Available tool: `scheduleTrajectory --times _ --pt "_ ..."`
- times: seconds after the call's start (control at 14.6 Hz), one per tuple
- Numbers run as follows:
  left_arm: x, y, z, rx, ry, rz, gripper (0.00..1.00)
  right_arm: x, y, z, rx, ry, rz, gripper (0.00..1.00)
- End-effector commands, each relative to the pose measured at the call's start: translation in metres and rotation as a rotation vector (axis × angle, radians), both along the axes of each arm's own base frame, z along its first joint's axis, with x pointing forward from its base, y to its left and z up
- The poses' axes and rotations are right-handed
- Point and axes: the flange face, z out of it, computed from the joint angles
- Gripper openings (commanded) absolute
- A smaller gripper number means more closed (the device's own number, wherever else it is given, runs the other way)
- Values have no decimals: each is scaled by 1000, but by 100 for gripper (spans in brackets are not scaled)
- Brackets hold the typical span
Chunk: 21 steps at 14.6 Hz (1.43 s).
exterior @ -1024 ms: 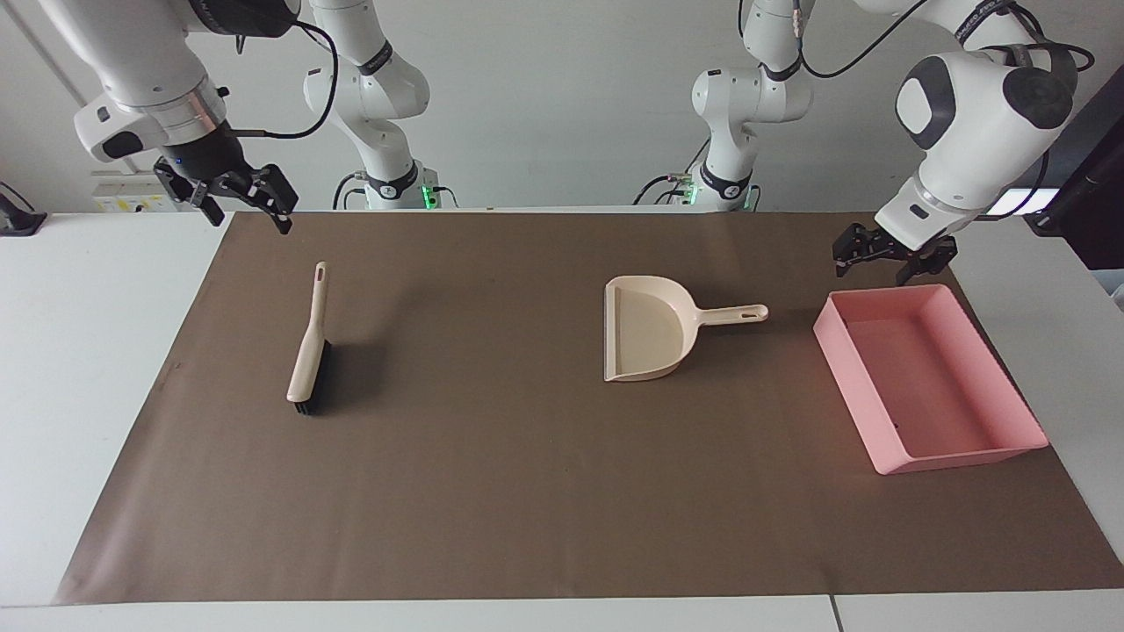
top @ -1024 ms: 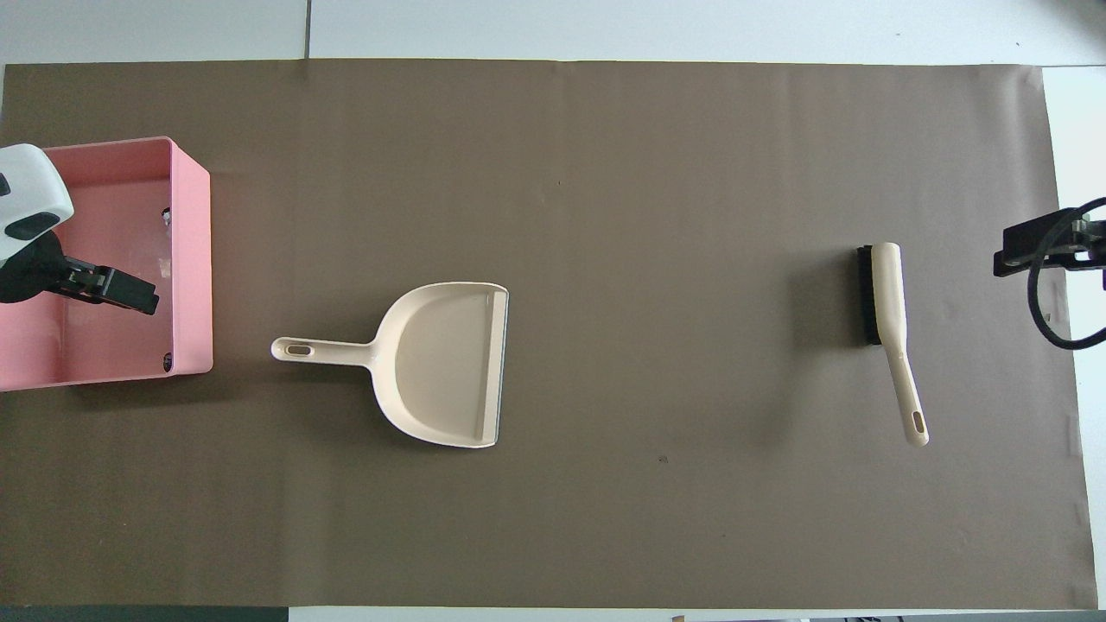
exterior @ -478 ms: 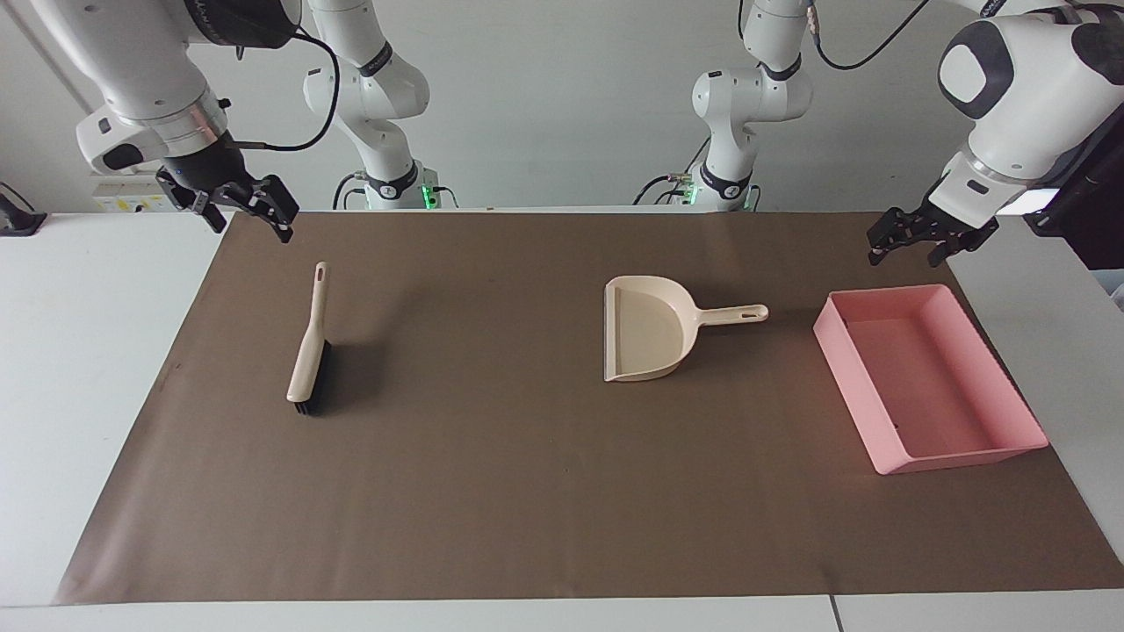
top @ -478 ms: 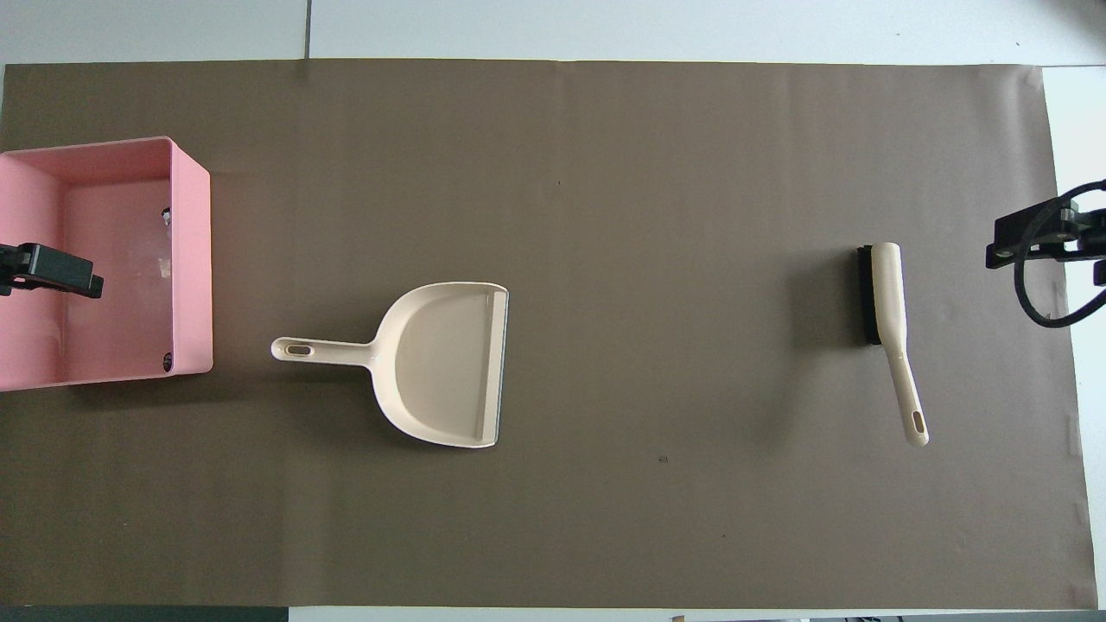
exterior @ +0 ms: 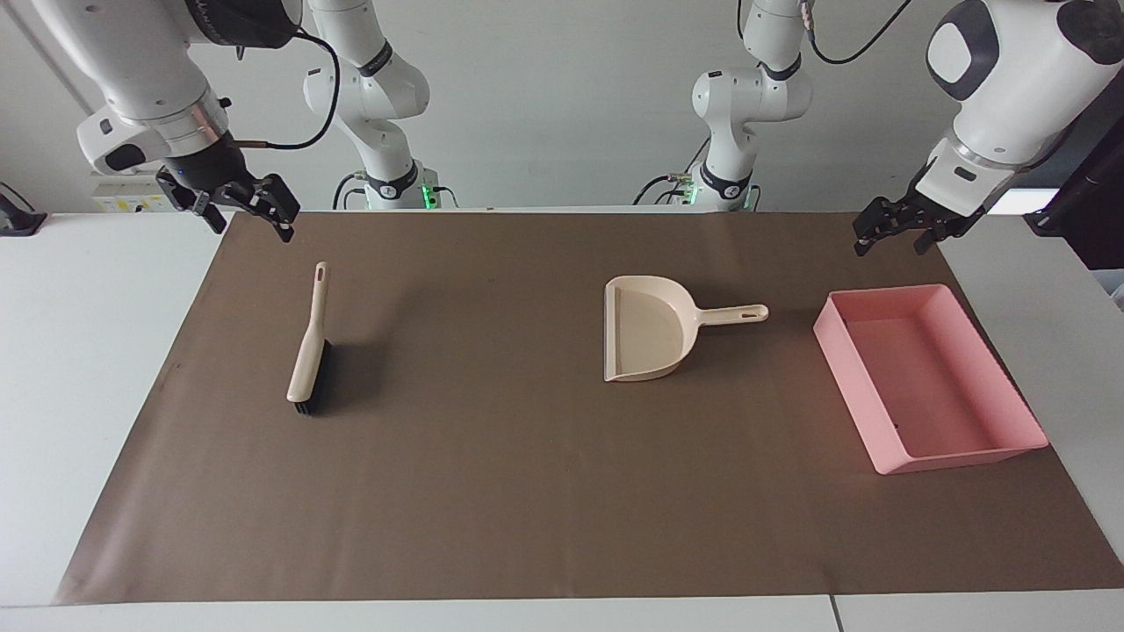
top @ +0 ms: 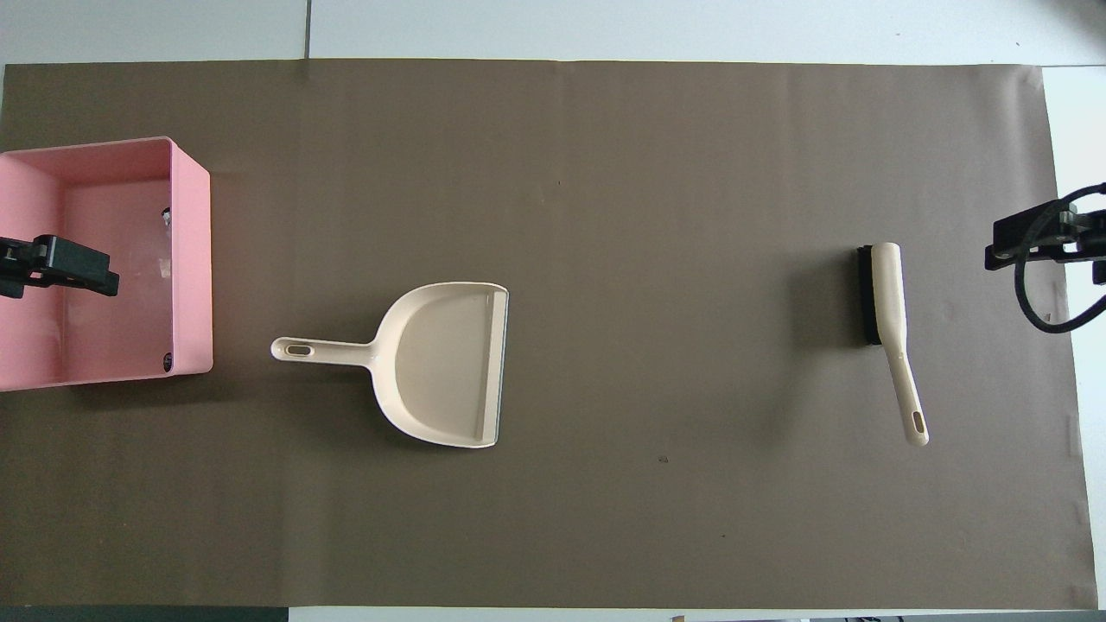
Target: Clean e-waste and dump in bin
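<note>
A shallow rectangular pink plastic bin (exterior: 931,377) sits on the brown paper mat (exterior: 527,491) covering the white table (exterior: 97,351), at the left arm's end. Small specks lie against the bin's inner wall in the overhead view; whether they are the e-waste cannot be told. The left claw (exterior: 897,235) hangs in the air above the bin, its fingers spread and holding nothing.

A beige plastic dustpan with a straight handle (exterior: 654,333) lies flat on the mat beside the bin, toward the right arm's end from it, handle pointing at the bin and open mouth facing away. It appears empty.

Well apart from the bin, toward the right arm's end, a beige-handled hand brush with black bristles (exterior: 309,351) lies on the mat, its handle pointing toward the robots. The right claw (exterior: 246,215) hovers over the mat's edge at that end, fingers spread, gripping nothing.
</note>
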Motion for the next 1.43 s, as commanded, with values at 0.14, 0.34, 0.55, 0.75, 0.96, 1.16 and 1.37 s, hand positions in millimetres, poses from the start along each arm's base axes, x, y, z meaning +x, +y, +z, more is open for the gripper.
scheduleTrajectory --times 0.14,0.34,0.55,0.75,0.96,1.16,1.37 --pt "-7 -4 27 -27 15 5 98 -2 0 4 13 0 17 100" --pt "-12 -10 28 -25 29 -8 98 -2 1 4 15 1 20 100" --pt "-14 -9 27 -25 43 -3 98 -2 2 4 16 1 20 100" --pt "-14 -5 25 -25 46 1 98 -1 1 4 16 -8 19 100" --pt "-13 -6 26 -26 36 -3 98 -1 2 5 16 -8 22 100" --pt "-13 -8 26 -26 36 -6 98 0 2 4 17 -9 45 100" --pt "-13 -8 26 -26 38 -8 98 -1 2 4 18 -11 76 100"
